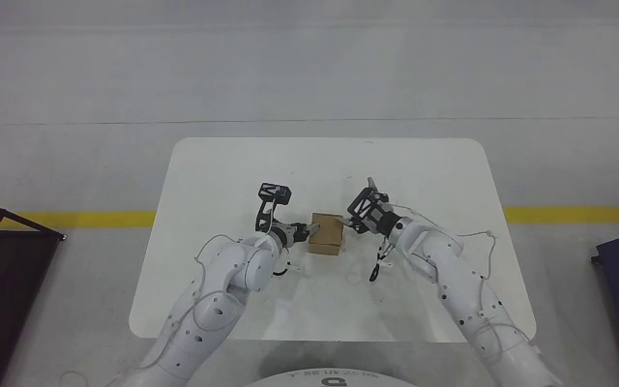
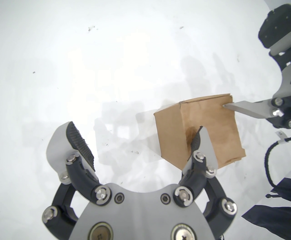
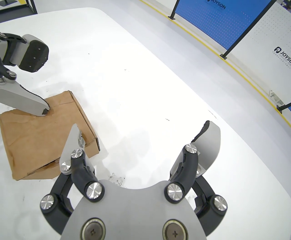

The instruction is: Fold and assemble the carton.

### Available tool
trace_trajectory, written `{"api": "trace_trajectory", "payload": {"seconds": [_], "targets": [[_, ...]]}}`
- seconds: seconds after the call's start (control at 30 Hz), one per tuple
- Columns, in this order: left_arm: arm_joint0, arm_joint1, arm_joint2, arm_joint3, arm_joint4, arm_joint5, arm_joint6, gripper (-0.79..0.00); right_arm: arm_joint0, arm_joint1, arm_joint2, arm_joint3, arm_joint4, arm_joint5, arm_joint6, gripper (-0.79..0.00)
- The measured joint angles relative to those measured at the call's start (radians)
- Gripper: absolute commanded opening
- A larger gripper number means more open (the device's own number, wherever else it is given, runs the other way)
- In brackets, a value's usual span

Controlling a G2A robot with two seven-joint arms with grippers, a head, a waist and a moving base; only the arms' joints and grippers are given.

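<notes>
Carton [image 1: 325,234] sits mid-table [image 1: 426,193] between our left gripper [image 2: 136,129] and right gripper [image 3: 141,126], both spread wide with one fingertip each on it, so we judge that pressing evenly from both sides keeps it square and unsliding.

Robotics lab hall, yellow floor line [image 1: 77,219], blue partition panels [image 3: 216,20] on stands
</notes>
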State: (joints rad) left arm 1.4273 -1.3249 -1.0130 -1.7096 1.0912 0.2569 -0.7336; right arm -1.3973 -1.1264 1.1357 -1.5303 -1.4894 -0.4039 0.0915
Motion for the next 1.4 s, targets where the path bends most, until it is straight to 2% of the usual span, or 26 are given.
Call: {"api": "trace_trajectory", "payload": {"seconds": [0.27, 0.5, 0.83, 1.0, 1.2, 1.4], "targets": [[-0.005, -0.002, -0.001, 0.005, -0.001, -0.002, -0.001, 0.0, 0.009, -0.003, -0.009, 0.016, -0.008, 0.004, -0.004, 0.0], [-0.007, -0.003, -0.002, 0.005, -0.003, 0.0, -0.001, 0.0, -0.014, 0.001, 0.03, -0.039, 0.005, 0.03, -0.041, 0.0], [-0.004, -0.003, -0.011, -0.007, -0.005, 0.0, 0.0, 0.0, -0.049, 0.005, 0.023, -0.051, -0.015, -0.001, -0.029, 0.0], [0.007, -0.001, -0.022, -0.029, -0.007, 0.003, 0.004, 0.0, -0.06, 0.003, 0.043, -0.038, 0.012, 0.046, -0.07, 0.0], [0.043, 0.005, -0.049, -0.084, 0.035, 0.021, 0.053, 0.0, -0.121, 0.008, 0.124, -0.024, 0.062, 0.153, -0.125, 0.0], [0.088, 0.012, -0.093, -0.118, 0.117, 0.073, 0.143, 0.0, -0.113, -0.002, 0.057, 0.02, 0.022, 0.132, -0.109, 0.0]]}}
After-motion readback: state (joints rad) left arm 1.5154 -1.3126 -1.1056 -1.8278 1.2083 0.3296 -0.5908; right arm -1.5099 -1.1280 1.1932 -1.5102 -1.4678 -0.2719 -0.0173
